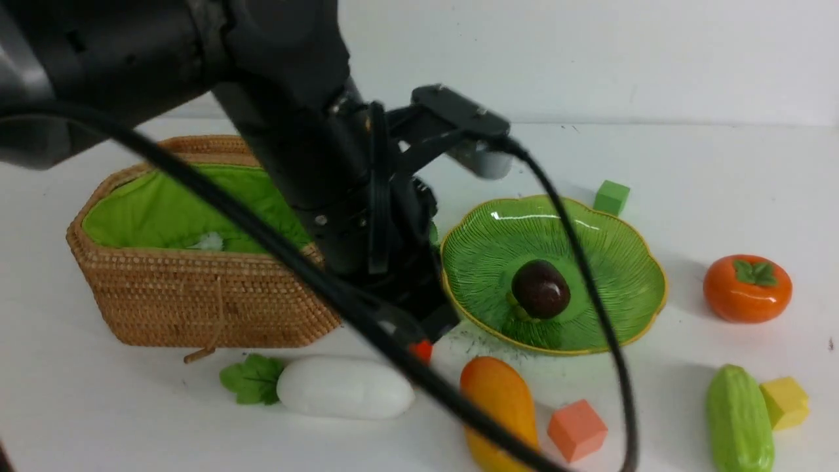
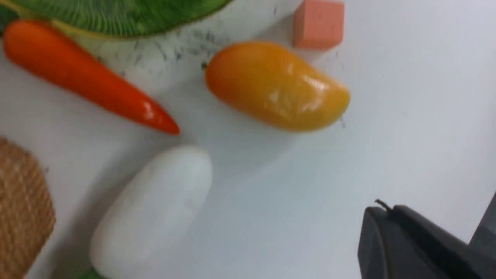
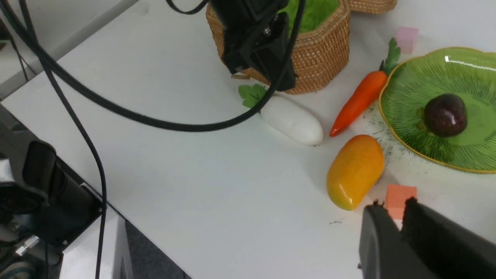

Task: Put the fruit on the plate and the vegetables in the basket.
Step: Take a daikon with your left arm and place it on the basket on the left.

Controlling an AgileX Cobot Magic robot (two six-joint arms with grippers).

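On the bench [image 1: 721,170], between basket [image 1: 196,301] and plate [image 1: 609,242]: my left hand [image 2: 387,232], closed and empty, above the carrot [image 2: 85,77].

Front view: my left arm [image 1: 328,196] hides the carrot except its tip. The mangosteen [image 1: 540,288] sits on the plate, sorted, I judge. The mango [image 1: 498,400], persimmon [image 1: 747,288], radish [image 1: 344,387] and cucumber [image 1: 739,410] lie loose, and the basket stands open for vegetables. Left wrist view: one dark part of the hand shows, holding nothing. The carrot, radish and mango lie below it, apart from it, the carrot beside the plate rim. Right wrist view: my right hand [image 3: 401,228] is narrow and empty, near the mango, with a coral cube [image 3: 401,195] just beyond it.
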